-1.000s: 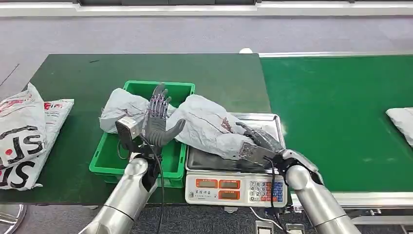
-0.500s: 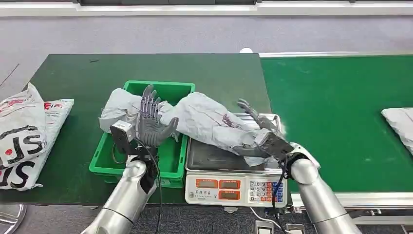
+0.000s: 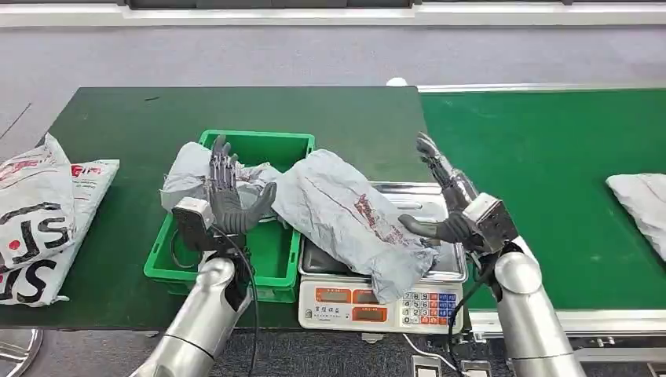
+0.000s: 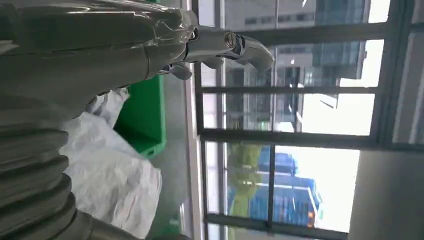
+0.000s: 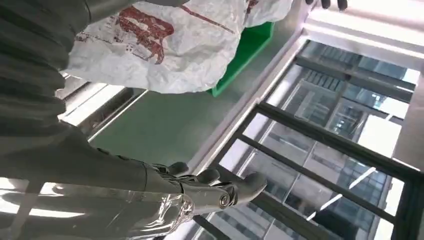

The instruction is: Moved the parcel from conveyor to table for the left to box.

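A crumpled grey parcel point(image 3: 345, 216) with red print lies across the scale's steel pan point(image 3: 440, 196), one end drooping over the keypad. Its print also appears in the right wrist view point(image 5: 165, 40). My right hand point(image 3: 448, 200) is raised beside the parcel, fingers spread and upright, holding nothing. My left hand point(image 3: 228, 196) stands open over the green box point(image 3: 259, 145), fingers up, next to a second grey parcel point(image 3: 188, 169) lying over the box's far left corner. That parcel also shows in the left wrist view point(image 4: 110, 175).
The scale point(image 3: 377, 302) sits at the table's front edge, right of the box. White printed bags point(image 3: 39, 220) lie at the left edge. Another grey parcel point(image 3: 640, 200) rides the green conveyor point(image 3: 550, 157) at the far right.
My right hand let go of the parcel and lifted away to the right, fingers spread. The parcel dropped onto the scale. My left hand drifted left and back. The conveyor parcel moved left.
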